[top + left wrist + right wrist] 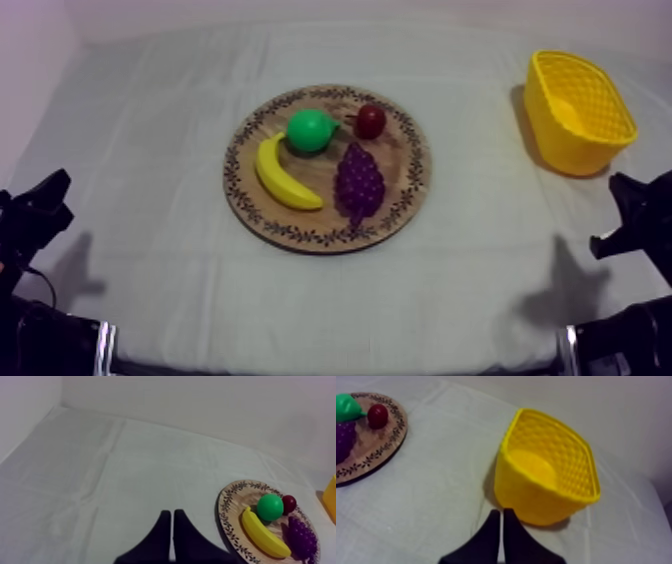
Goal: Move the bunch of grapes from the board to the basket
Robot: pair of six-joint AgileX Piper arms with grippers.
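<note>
Grey-white cloth (180, 290) covers the whole desk (470, 300), with pale walls behind it. A round wooden board (404, 196) with a patterned rim sits in the middle of the desk. The bunch of grapes (359, 183) lies on the board, on the side nearer the desk's right edge. A banana (283, 177) lies on the board's other side, toward the left edge. A green pear (311, 130) sits just beside the banana's far end. A small red fruit (371, 121) sits by the board's far rim, close to the grapes. The yellow basket (580, 110) stands near the far right corner of the desk, well apart from the board.

The left tool (172, 513) waits by the desk's left edge. Its two black fingers are pressed together with nothing between them. The right tool (501, 512) is moving by the right edge, close to the basket. Its fingers are pressed together too, and they pinch nothing.
</note>
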